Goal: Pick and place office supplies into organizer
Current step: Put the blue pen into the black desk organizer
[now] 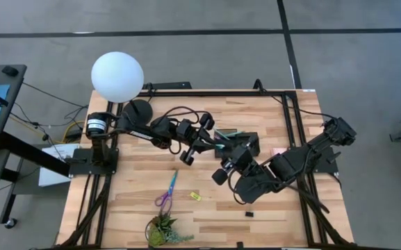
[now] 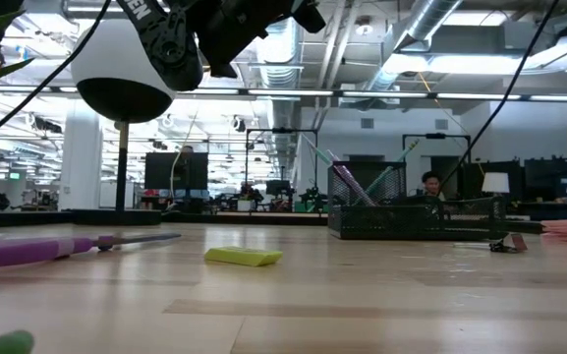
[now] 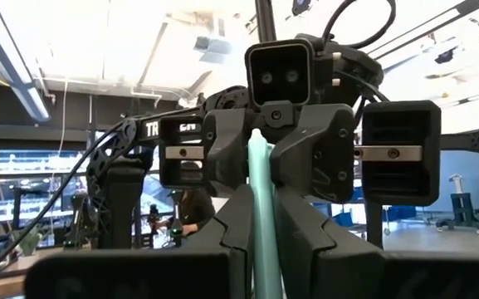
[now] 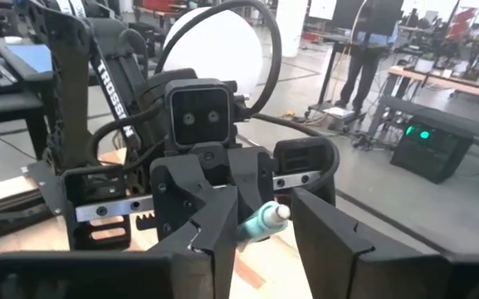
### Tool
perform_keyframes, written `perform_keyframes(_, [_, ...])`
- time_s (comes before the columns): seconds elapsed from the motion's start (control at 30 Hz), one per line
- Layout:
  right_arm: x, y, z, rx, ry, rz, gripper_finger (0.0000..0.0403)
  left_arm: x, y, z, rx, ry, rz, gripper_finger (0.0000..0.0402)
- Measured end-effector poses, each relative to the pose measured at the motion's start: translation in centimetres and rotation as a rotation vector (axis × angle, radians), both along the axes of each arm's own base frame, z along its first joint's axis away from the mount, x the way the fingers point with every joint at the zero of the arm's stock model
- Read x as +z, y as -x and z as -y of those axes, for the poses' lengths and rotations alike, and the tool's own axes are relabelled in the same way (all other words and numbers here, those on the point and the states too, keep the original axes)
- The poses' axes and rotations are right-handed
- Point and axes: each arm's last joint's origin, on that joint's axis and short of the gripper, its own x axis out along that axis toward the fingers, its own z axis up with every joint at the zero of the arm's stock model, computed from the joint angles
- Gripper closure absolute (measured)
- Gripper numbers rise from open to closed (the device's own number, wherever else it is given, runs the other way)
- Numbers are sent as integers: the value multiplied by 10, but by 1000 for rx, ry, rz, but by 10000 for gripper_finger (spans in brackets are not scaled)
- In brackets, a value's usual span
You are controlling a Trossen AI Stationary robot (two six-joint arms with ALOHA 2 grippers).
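Observation:
My left gripper is shut on a thin teal pen, held above the table just left of the black organizer. My right gripper faces it head-on and is open. Its fingers stand on either side of the pen's free end; I cannot tell whether they touch it. The organizer stands on the table with several pens leaning in its taller compartment. Purple-handled scissors, a yellow piece, a black clip and a pink pad lie on the table. My left gripper pinches the teal pen's shaft between its two fingers. The fingers come roughly level from the table's left. The pen lies along them and sticks out forward to the right gripper. It is lifted clear of the table.
A lamp with a white globe and a black round base stands at the far left. A small green plant sits at the near edge. In the low view the scissors and yellow piece lie in front of the organizer.

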Motion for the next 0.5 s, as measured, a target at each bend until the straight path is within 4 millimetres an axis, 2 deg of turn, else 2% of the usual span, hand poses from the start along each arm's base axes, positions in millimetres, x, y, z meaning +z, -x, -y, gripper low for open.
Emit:
perform_keyframes(0.13, [-1,-2,4,-9,2,-11,311,0,0,0,3,3,-3,384])
perform_keyframes(0.33, [-1,-2,3,-2,-27,8,366,0,0,-1,15,0,4,384])
perform_keyframes(0.5, [-1,0,1,-3,-22,9,368,0,0,-2,52,-35,26,383])
